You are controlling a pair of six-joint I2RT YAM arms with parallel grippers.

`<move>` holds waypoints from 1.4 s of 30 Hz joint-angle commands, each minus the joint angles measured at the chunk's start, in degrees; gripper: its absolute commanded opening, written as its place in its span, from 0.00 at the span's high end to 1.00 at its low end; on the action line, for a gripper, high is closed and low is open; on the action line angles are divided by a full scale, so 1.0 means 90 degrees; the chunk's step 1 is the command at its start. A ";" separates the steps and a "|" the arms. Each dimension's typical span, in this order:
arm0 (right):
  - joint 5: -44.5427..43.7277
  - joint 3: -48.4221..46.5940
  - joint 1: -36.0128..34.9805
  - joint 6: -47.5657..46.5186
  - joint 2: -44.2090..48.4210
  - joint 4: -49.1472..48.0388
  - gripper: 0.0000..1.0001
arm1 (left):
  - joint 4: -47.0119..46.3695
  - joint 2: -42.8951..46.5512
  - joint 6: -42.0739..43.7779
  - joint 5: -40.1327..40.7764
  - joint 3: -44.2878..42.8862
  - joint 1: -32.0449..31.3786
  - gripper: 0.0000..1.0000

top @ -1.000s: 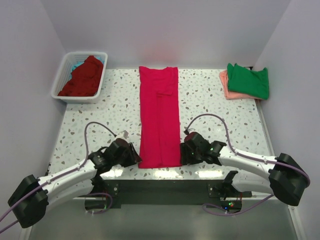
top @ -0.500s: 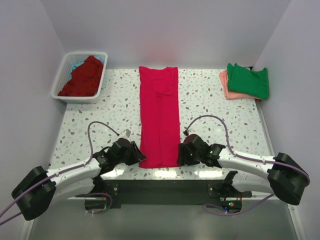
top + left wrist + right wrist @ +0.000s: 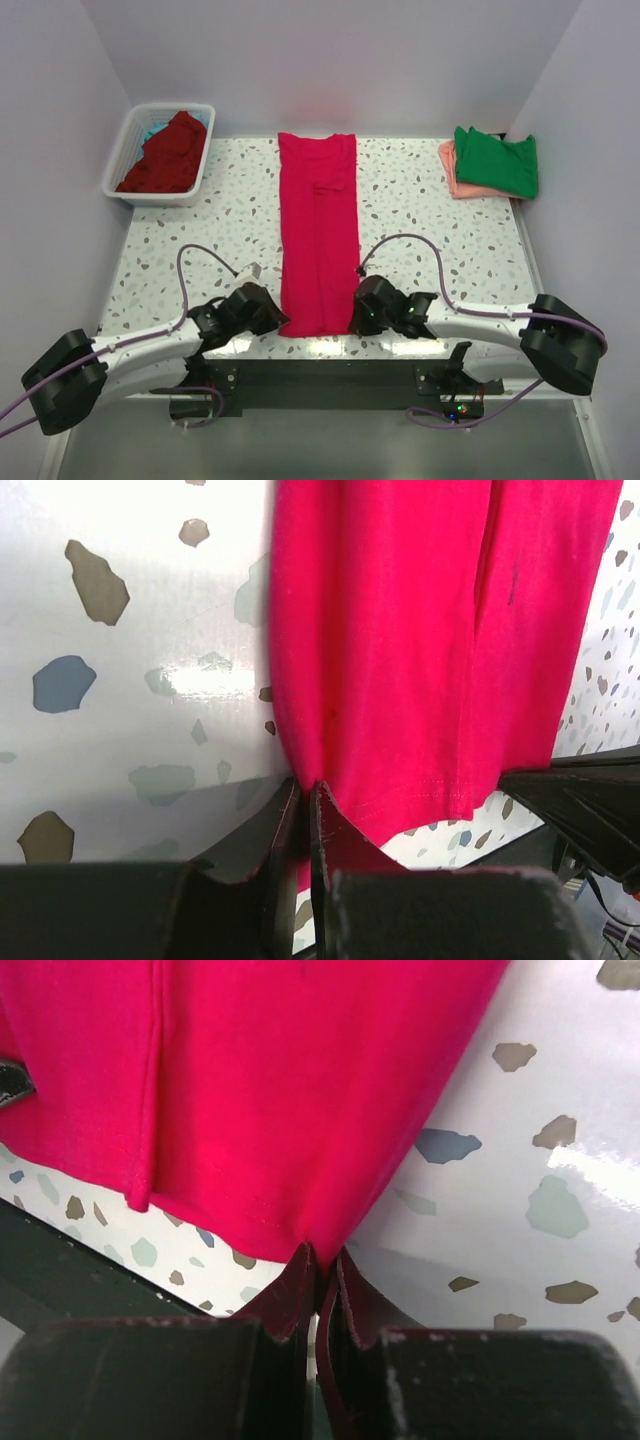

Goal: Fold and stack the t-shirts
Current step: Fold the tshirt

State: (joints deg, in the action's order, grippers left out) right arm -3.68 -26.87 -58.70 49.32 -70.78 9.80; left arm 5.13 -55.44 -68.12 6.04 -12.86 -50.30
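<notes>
Basket [image 3: 125, 135]: far left corner, holds dark red shirt [image 3: 165, 155] over teal shirt [image 3: 150, 130].
Crimson-pink shirt [image 3: 320, 235]: narrow strip mid-counter, far edge to near edge.
Left gripper [image 3: 303, 810]: clamped on its near-left hem corner.
Right gripper [image 3: 322, 1270]: clamped on its near-right hem corner.
Far right corner: green shirt [image 3: 497, 162] atop salmon-pink shirt [image 3: 448, 170].

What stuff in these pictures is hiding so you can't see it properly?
Top view: the teal cloth in the basket is mostly buried under the dark red shirt.
Top view: the salmon-pink shirt shows only an edge under the green shirt.
Both wrist views: the crimson-pink shirt is cut off by the top edge.
</notes>
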 commanded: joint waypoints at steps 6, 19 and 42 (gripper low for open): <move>-0.0645 -0.0012 -0.0597 0.0389 -0.0251 0.0600 1.00 | 0.1256 0.0017 -0.0214 0.0383 0.0296 -0.0377 1.00; -0.2001 0.0271 -0.1925 0.1599 0.0452 0.1293 1.00 | 0.1900 0.1092 -0.1513 0.1398 0.0678 -0.1938 1.00; -0.4688 -0.1525 -0.2765 0.1044 0.1517 0.3763 1.00 | 0.4401 -0.0842 -0.2998 0.4171 -0.2554 -0.3395 1.00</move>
State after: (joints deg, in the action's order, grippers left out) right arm -36.45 -36.40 -83.26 60.34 -58.17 36.84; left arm 38.04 -63.31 -94.02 34.89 -31.46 -80.82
